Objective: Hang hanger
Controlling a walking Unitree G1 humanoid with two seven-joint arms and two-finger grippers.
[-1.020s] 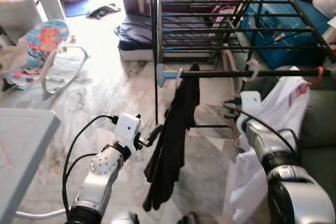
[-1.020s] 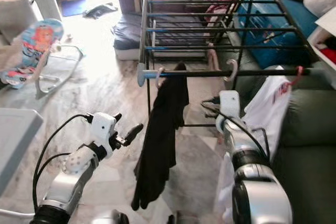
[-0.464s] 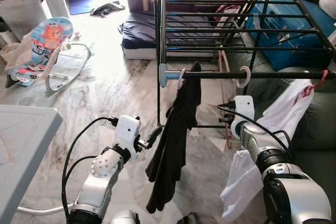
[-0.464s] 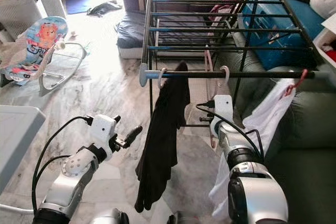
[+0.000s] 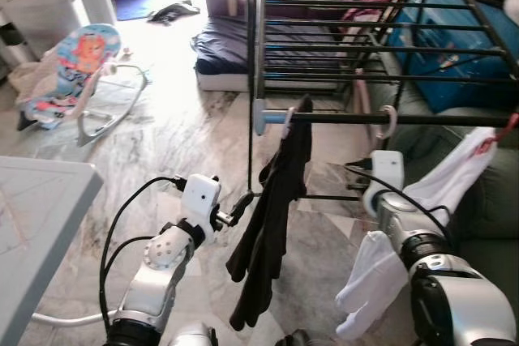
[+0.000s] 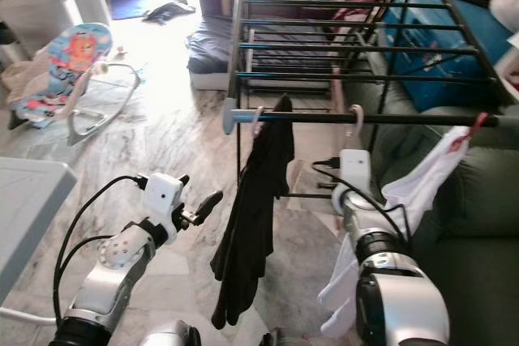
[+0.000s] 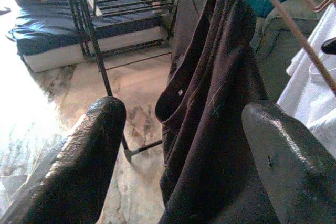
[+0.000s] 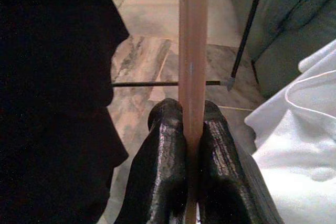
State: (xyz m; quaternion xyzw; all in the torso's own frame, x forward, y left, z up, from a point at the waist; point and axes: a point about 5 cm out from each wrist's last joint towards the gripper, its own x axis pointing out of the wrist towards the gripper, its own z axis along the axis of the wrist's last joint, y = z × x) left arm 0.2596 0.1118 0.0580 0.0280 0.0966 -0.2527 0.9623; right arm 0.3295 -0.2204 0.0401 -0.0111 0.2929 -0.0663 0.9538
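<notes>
A pink hanger has its hook over the front rail of the black drying rack. My right gripper is shut on the hanger's thin pink bar, below that rail. A black garment hangs from a pale hook near the rail's left end. My left gripper is open, its fingers spread wide just left of the black garment and not touching it. A white shirt hangs from a red hook and drapes down beside my right arm.
A green sofa lies under and right of the rack, with a blue bag behind it. A dark mattress sits on the floor beyond the rack. A baby bouncer stands far left, a grey table near left.
The whole view has shifted a little. The white shirt now hangs lower and narrower than a second ago. My right gripper stays shut on the hanger; the left arm has barely moved.
</notes>
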